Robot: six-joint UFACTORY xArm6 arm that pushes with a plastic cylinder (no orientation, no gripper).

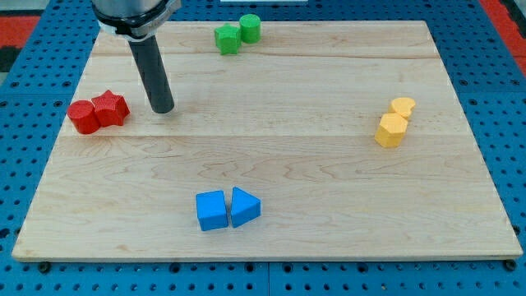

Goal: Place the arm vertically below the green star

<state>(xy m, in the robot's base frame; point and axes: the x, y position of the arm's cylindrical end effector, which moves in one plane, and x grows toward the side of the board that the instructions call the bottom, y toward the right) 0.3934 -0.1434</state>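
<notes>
- The wooden tabletop lay over a blue pegboard surface that showed on all sides of it.
- My tip rested on the tabletop in the view's upper left part, at the lower end of the dark rod, which leaned up toward the view's top left.
- The arm carried no end effector, only the rod, so there was nothing to stand apart or together.
- The green star sat near the view's top edge of the tabletop, touching or just beside a green cylinder on its right.
- My tip stood to the view's left of the green star and lower in the view, well apart from it and not under it.
- A red star sat just beside my tip on the view's left, with a red cylinder touching it farther left.
- A blue cube and a blue triangular block sat side by side near the view's bottom centre, touching.
- A yellow hexagonal block sat at the view's right, with a yellow heart-shaped block just above it, touching or nearly so.
</notes>
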